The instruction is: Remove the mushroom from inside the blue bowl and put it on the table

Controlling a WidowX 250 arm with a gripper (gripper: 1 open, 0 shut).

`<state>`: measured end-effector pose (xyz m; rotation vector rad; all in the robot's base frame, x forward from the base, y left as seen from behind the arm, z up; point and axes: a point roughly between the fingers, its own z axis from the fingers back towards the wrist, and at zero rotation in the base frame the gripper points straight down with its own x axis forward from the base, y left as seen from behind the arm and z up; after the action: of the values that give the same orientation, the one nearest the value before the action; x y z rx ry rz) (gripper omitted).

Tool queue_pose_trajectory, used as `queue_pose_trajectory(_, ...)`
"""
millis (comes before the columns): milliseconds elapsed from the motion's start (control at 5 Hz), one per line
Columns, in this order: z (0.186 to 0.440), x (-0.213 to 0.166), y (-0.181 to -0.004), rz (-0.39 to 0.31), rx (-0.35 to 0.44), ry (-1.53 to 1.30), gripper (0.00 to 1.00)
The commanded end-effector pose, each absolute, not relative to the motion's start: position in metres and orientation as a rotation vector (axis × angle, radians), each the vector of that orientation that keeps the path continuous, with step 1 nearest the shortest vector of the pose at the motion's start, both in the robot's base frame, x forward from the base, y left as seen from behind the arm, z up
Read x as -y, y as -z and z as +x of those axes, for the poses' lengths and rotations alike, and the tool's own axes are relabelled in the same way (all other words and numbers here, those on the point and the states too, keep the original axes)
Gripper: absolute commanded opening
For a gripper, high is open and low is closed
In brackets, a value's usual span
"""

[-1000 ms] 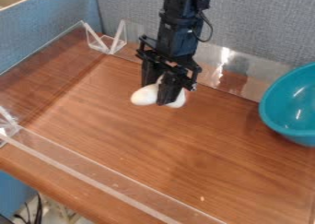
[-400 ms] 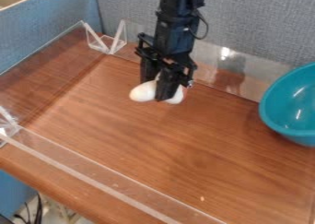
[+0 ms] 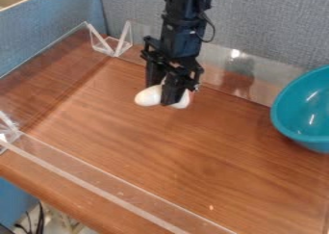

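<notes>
One mushroom (image 3: 162, 96) sits clamped in my pincer (image 3: 167, 90), which points straight down just over the table (image 3: 154, 161), well apart from the blue bowl (image 3: 303, 111) at the right edge.

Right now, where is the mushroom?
The mushroom is out of the blue bowl, clamped in the end effector near the table's back centre, well left of the bowl at the right edge.
</notes>
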<state>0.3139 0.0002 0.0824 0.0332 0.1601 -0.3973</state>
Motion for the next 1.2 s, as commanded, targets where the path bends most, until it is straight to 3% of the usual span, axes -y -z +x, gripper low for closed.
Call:
queue_pose_trajectory(0,0.324,-0.004,-0.098,0.043,-0.092,0.396,0.0)
queue_pose_trajectory(1000,0.332,-0.008,-0.086,0.032,-0.093,0.429,0.0)
